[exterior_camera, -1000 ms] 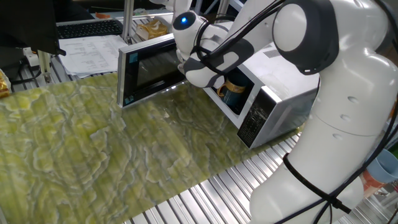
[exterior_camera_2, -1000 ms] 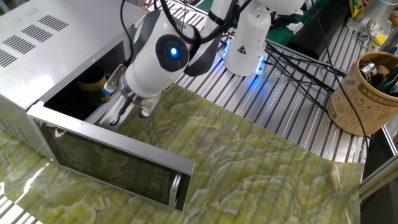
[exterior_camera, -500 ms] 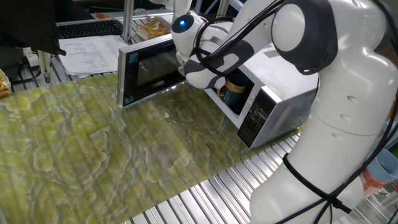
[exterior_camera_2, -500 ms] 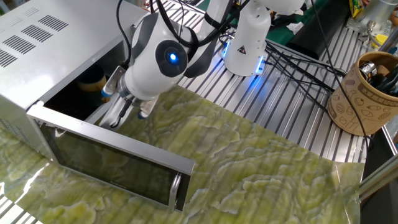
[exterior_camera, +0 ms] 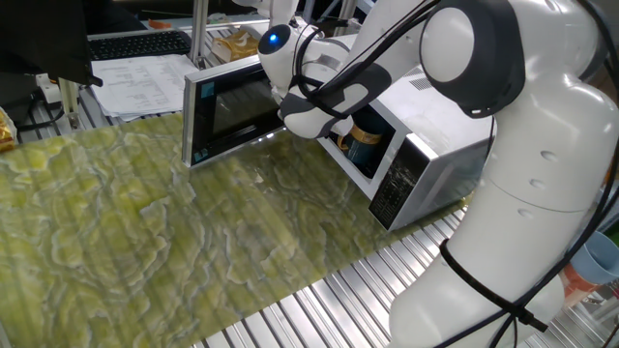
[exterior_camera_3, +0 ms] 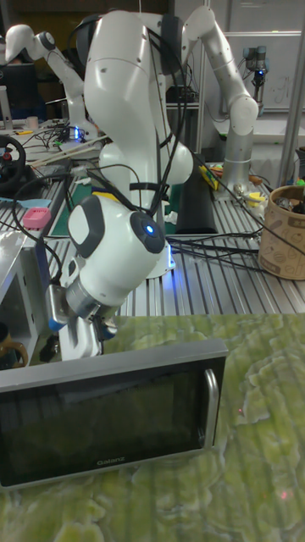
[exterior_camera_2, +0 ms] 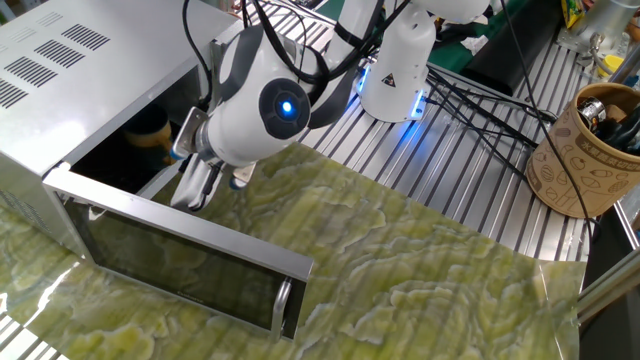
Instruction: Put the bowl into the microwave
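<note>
In the other fixed view, going left to right, the white microwave (exterior_camera_2: 60, 70) stands at the table's left edge with its cavity open, and the bowl (exterior_camera_2: 148, 128), dark teal with a yellowish band, sits inside on the cavity floor, just inside the mouth. Just right of it the gripper (exterior_camera_2: 200, 185) hangs at the opening with nothing between its fingers; they look narrowly parted in this view, though their tips are partly masked by the door's top edge. The microwave door (exterior_camera_2: 180, 262) swings out wide in front of the cavity, its silver frame just below the fingers. From one fixed view the bowl (exterior_camera: 365, 143) shows through the open mouth behind the wrist. The bowl appears placed, so the step in hand is probably clearing the arm away; done well, that means drawing straight out along the cavity's axis and lifting only once the fingers are past the door frame, since the door's upper rim and the cavity's side wall are the near edges. To the right, the green marbled mat (exterior_camera_2: 420, 260) offers wide room for the retreat, while the brown cup of tools (exterior_camera_2: 585, 150) sits well apart at the far right.
</note>
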### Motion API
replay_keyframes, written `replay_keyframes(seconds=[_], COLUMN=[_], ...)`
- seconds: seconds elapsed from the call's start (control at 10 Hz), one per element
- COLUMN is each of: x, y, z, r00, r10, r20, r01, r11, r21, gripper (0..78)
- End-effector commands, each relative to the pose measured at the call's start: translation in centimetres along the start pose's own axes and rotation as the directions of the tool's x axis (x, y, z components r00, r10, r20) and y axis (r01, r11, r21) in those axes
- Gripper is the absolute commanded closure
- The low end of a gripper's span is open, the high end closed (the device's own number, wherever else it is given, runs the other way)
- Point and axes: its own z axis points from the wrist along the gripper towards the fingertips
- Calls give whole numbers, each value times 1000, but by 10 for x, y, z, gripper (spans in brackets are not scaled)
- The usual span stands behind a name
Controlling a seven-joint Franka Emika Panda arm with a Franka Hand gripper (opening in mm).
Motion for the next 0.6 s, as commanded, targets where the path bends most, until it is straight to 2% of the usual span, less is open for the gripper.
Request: replay_keyframes(seconds=[0.1, 0.3, 0.6], x=[-4, -4, -5], y=[0, 0, 0], z=[5, 5, 4], r00=[999, 994, 968], r10=[-35, -110, -252], r20=[11, 15, 22], r01=[35, 110, 251], r11=[999, 994, 968], r21=[2, 13, 23], gripper=[764, 764, 764])
